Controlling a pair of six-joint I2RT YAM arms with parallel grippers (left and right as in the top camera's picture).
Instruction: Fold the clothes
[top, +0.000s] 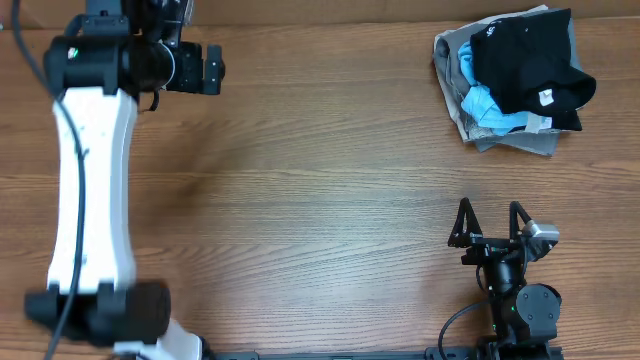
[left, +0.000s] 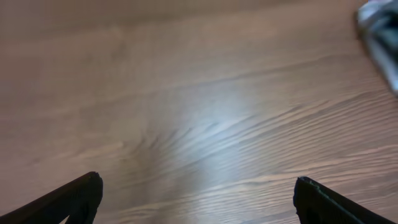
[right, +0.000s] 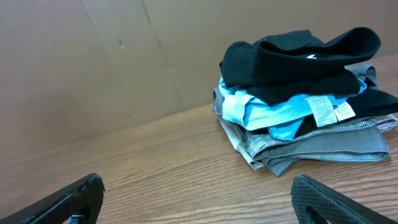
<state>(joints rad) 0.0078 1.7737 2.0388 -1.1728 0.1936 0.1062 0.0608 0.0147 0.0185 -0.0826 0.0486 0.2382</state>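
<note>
Nearest my overhead lens is the left arm (top: 90, 180), its long white link running up the left side of the table (top: 320, 200) and blocking my sight of the wood beneath it. The left gripper (top: 213, 68) sits at the far left corner with its jaws spread wide and nothing between them; its wrist view shows only bare wood grain and a blurred bit of cloth at the upper right edge. A brown panel (right: 93, 62) stands behind the table in the right wrist view. The pile of garments lies at the far right corner. The black shirt (top: 525, 60) lies crumpled on top, draped over the light blue shirt (top: 483, 105), which lies on the folded grey garments (top: 520, 140) at the bottom. A small white tag (top: 546, 97) shows on the black cloth near its front edge. The right gripper (top: 490, 222) is at the near right, jaws apart and empty, pointing toward the pile. The black shirt is well apart from it, straight ahead and slightly right, with open wood between them. From the left gripper it is across the whole table.
</note>
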